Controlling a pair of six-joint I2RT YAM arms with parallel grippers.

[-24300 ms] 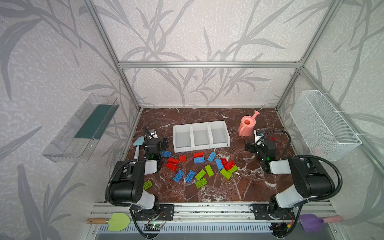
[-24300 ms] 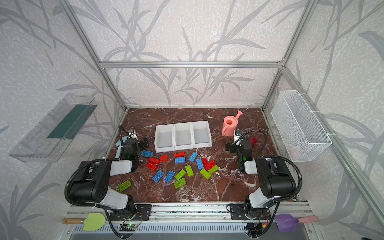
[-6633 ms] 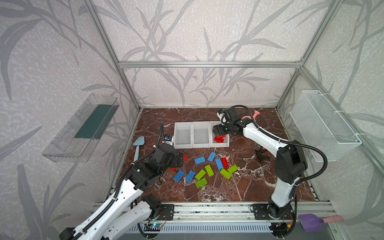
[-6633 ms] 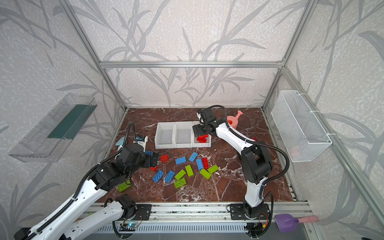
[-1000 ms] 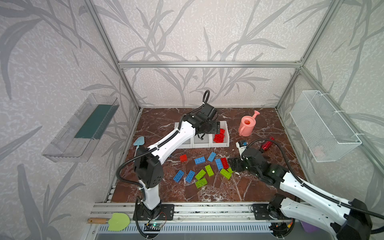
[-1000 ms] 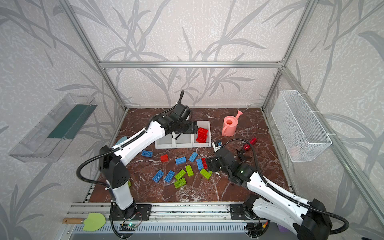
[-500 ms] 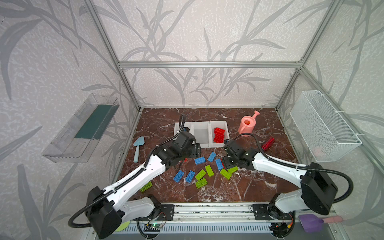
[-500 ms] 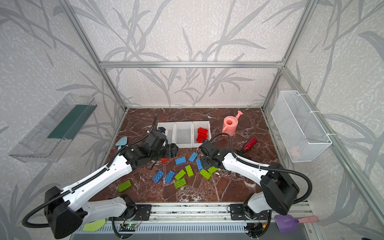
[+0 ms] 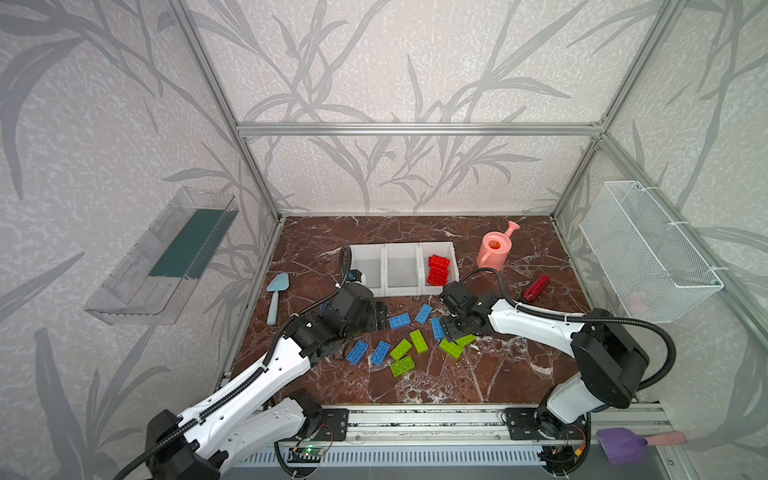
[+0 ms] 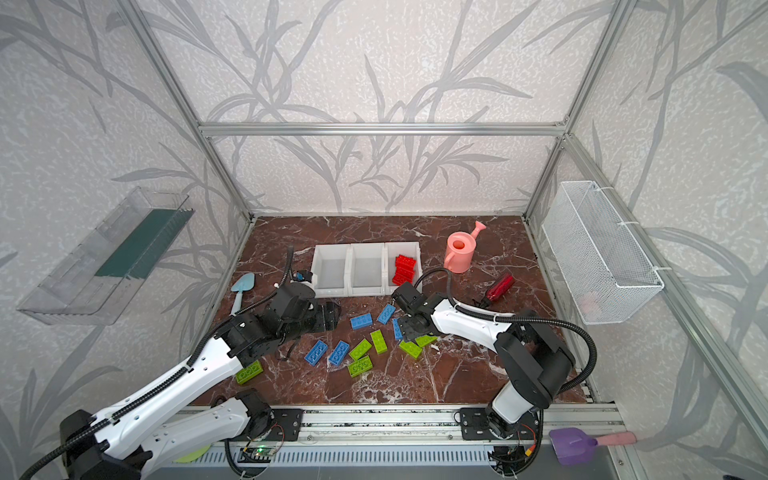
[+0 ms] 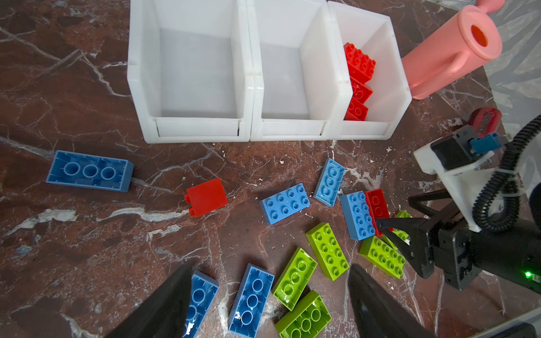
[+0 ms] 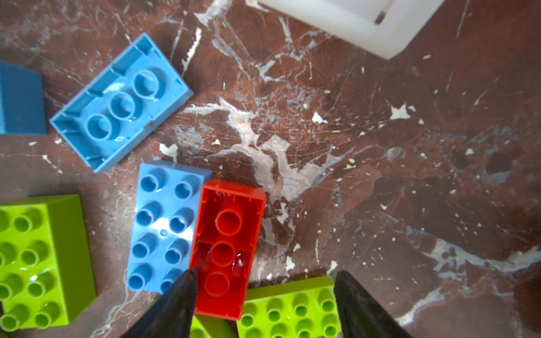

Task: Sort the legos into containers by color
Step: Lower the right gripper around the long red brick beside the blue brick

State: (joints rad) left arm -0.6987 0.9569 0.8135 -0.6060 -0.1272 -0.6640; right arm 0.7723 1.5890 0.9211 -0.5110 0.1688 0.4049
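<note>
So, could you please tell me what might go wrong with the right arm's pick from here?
The right gripper is open over the upside-down red brick, which sits flush against a blue brick; the jaws may close on the seam and drag both. Its end also touches a green brick, which closing could knock aside.

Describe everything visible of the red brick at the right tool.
The red brick is glossy plastic, rectangular, lying upside down on the marble tabletop: hollow underside up, three round tubes showing. One long side abuts a stud-up blue brick. The open right tool straddles it, one finger at that seam.
</note>
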